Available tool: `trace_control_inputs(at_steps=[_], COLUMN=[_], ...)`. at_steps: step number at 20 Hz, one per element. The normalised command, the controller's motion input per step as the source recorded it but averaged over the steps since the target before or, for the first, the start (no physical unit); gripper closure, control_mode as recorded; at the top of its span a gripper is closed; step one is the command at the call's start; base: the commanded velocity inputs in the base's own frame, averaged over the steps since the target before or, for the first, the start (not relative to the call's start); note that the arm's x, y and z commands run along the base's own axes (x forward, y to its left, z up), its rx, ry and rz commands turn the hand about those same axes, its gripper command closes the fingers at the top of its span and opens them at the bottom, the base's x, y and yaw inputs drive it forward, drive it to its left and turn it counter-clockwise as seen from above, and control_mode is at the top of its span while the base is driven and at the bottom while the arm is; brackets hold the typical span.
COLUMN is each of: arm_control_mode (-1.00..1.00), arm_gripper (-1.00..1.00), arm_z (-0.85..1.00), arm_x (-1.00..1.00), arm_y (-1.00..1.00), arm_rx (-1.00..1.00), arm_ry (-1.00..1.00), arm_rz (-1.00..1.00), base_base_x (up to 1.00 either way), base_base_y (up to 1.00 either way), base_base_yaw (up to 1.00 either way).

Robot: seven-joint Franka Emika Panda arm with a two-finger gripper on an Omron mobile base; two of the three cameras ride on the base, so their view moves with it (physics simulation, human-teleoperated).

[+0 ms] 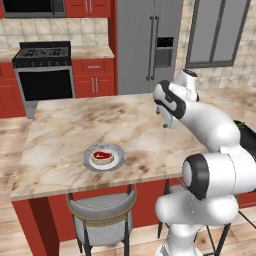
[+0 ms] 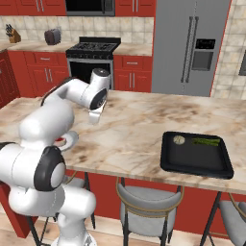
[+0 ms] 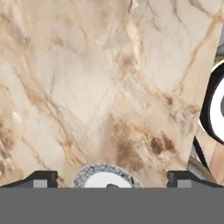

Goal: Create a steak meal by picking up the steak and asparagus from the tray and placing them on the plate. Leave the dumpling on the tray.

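Marble island counter [image 1: 65, 135], red cabinets, steel fridge [image 1: 145, 45] behind.
Gripper [image 3: 111, 177] wide open, empty — steak [image 1: 102, 156] on plate [image 1: 117, 161] at its centre; asparagus [image 2: 205, 141], dumpling [image 2: 178, 140] on tray [image 2: 196, 163].

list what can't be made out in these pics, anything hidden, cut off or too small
- Tray, left base view: hidden behind the arm, except a dark corner with a bit of green.
- Plate, right base view: mostly behind the arm; hand view: cut off at the bottom.
- Steak, hand view: barely a sliver above the bottom edge.
- Dumpling and asparagus, right base view: too small for detail.
- Gripper, base views: jaw gap too small to judge.
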Motion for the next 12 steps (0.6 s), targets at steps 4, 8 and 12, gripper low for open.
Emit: trace_control_inputs(at_steps=[4, 8, 12], arm_control_mode=[-1.0, -1.0, -1.0], arm_gripper=[-1.0, -1.0, -1.0], arm_z=[0.0, -0.13, -0.18], arm_x=[0.0, -0.01, -0.01], arm_y=[-1.0, -1.0, -1.0], arm_rx=[-0.08, -0.19, -0.26], arm_ry=[0.0, 0.0, 0.0], arm_rz=[0.07, 0.07, 0.04], base_base_x=[0.0, 0.0, 0.0], base_base_y=[0.0, 0.0, 0.0], base_base_yaw=[0.0, 0.0, 0.0])
